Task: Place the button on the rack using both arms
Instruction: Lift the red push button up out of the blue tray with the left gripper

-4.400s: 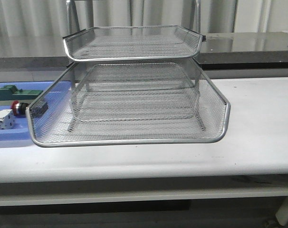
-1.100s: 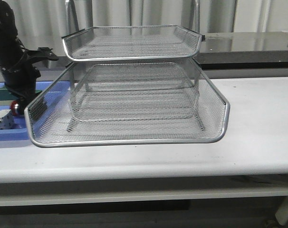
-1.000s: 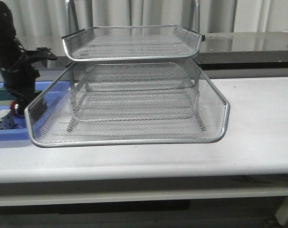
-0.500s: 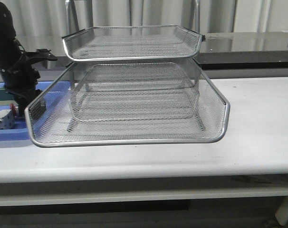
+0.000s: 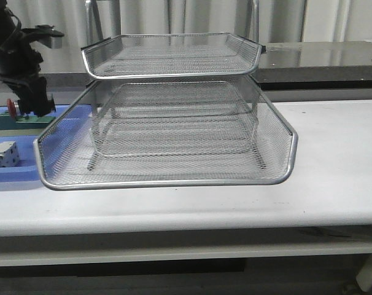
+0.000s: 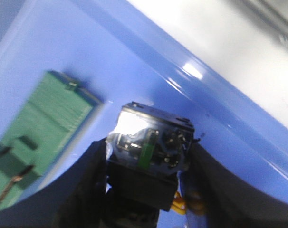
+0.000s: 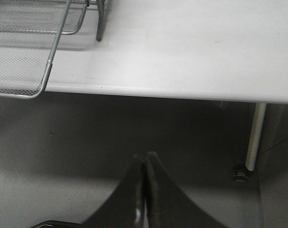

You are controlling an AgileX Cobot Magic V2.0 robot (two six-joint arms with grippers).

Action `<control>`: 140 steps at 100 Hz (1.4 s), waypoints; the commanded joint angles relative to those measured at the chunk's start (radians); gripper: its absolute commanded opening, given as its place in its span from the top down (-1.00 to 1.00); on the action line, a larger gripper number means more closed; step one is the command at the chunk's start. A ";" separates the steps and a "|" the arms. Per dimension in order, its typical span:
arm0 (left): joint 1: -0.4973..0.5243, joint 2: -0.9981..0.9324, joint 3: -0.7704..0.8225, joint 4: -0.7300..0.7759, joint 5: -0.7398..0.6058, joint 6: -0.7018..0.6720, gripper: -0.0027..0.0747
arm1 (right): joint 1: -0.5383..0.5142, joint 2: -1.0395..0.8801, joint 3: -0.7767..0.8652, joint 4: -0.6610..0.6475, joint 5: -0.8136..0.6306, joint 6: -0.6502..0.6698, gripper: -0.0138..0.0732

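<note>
My left gripper is shut on the button, whose red head sticks out to the left. It holds the button in the air above the green block, left of the rack. In the left wrist view the button's rear block sits clamped between the black fingers of the left gripper. The three-tier silver wire rack has its middle tray pulled forward. My right gripper is shut and empty, above the table and out past its front edge, and does not show in the front view.
A flat blue tray left of the rack holds a green block and a white block. The green block and the blue tray also show in the left wrist view. The rack's corner and a table leg show in the right wrist view.
My left arm came down onto the blue tray, closed on the button and has now lifted it up off the tray. The rack has not moved.
</note>
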 commanded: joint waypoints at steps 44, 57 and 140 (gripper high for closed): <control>0.013 -0.227 -0.061 -0.012 0.047 -0.148 0.77 | -0.003 0.005 -0.026 -0.013 -0.056 -0.003 0.84; 0.013 -0.291 -0.052 -0.009 0.047 -0.193 0.77 | -0.003 0.005 -0.026 -0.013 -0.056 -0.003 0.84; -0.065 -0.886 0.625 -0.174 0.047 -0.220 0.77 | -0.003 0.005 -0.026 -0.013 -0.056 -0.003 0.84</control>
